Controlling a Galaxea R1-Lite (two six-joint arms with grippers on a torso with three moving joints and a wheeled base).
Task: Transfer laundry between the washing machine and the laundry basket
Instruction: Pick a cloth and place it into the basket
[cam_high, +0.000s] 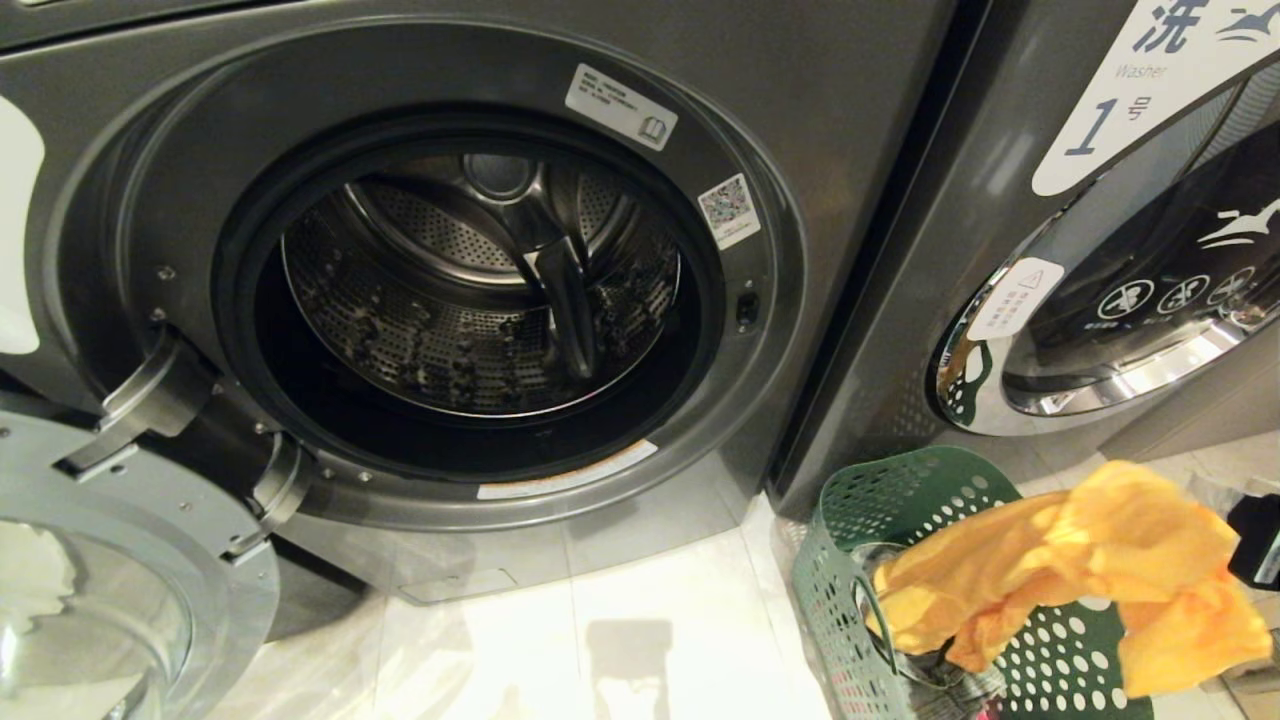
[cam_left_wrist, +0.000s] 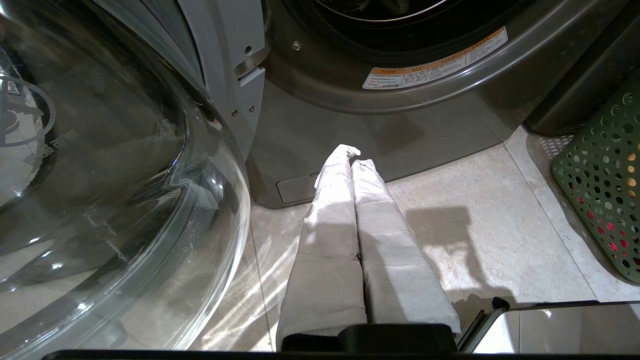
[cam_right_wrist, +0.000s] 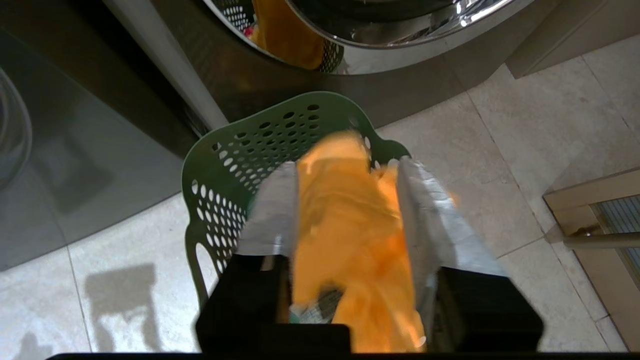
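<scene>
Head view: we see the washing machine (cam_high: 480, 290) with its drum empty and its door (cam_high: 110, 580) swung open at lower left. Pale floor tiles (cam_high: 620, 620) lie clear before it. At lower right, the yellow-orange garment (cam_high: 1090, 575) hangs from the right gripper over the laundry basket (cam_high: 900, 560).

Left wrist view: the left gripper (cam_left_wrist: 352, 155) hangs above the tiles, jaws closed, empty.

Right wrist view: the right gripper (cam_right_wrist: 345, 170) is above the basket, jaws parted, the garment between them.

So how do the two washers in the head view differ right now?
The left washer has its door swung open, showing a bare steel drum; the right washer has its chrome-rimmed door shut. Only the right one shows a "1" label. Both are dark grey front-loaders.
</scene>
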